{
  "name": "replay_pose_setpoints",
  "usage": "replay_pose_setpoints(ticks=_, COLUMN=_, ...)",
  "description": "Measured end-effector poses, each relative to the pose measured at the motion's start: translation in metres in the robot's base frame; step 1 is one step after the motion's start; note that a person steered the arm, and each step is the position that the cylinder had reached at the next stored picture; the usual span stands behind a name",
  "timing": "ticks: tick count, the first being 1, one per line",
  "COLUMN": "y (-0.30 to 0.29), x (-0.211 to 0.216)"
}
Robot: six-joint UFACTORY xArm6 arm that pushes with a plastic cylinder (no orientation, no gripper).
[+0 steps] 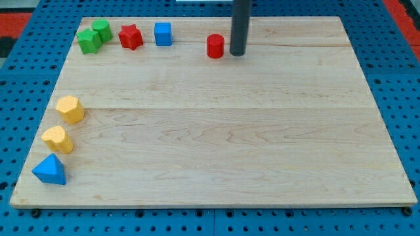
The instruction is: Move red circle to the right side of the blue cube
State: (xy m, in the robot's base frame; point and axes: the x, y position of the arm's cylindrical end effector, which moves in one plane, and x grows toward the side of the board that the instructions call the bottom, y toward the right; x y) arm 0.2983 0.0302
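Wooden board on blue pegboard, rod tip just right of red circle, near touching, no jaws on this rod, blue cube well left of circle, red star, two green blocks top left, two yellow blocks, blue triangle bottom left

red circle right of blue cube, my tip just right

Bright, even light; sharp focus, soft shadows.
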Motion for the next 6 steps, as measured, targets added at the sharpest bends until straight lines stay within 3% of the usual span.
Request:
replay_pose_setpoints(ticks=1, y=-0.054, x=0.003)
replay_pose_setpoints(ticks=5, y=-0.064, x=-0.024)
replay_pose_setpoints(ticks=6, y=-0.045, x=0.082)
